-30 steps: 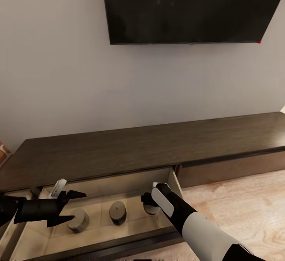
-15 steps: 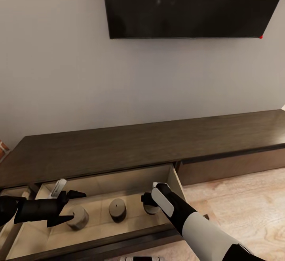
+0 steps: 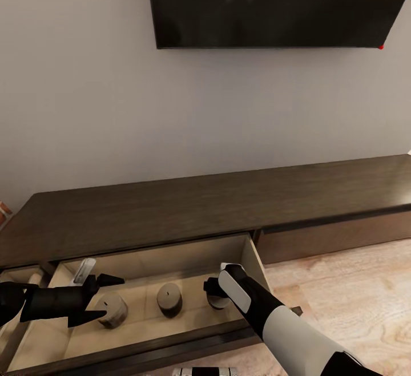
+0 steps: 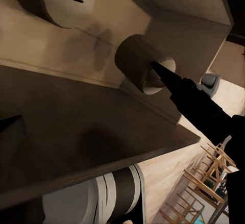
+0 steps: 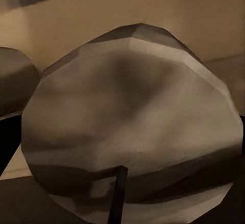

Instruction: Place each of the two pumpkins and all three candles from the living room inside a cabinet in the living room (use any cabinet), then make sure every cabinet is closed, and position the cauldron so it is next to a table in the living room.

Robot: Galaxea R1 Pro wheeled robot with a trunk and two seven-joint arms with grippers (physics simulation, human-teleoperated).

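Observation:
The cabinet (image 3: 188, 210) runs along the wall with one pale drawer (image 3: 142, 262) pulled open. Three grey-brown candles stand inside: a left candle (image 3: 112, 309), a middle candle (image 3: 169, 299) and a right candle (image 3: 218, 300). My left gripper (image 3: 103, 299) hovers open over the left candle, one black finger (image 4: 196, 104) showing against the drawer's candles (image 4: 140, 63). My right gripper (image 3: 212, 291) sits on the right candle (image 5: 130, 117), which looms very close between its jaws, apparently gripped. The pumpkins and the cauldron are out of view.
A dark TV (image 3: 274, 5) hangs on the wall above the cabinet. A second drawer (image 3: 17, 279) at the far left stands partly open, and the drawer front (image 3: 337, 239) to the right is shut. Light wood floor (image 3: 354, 302) lies to the right. Chairs (image 4: 204, 193) stand behind me.
The whole picture has shifted, so the camera moved: the cabinet, drawer and two free candles sit slightly higher in view. Both arms hold the same pose.

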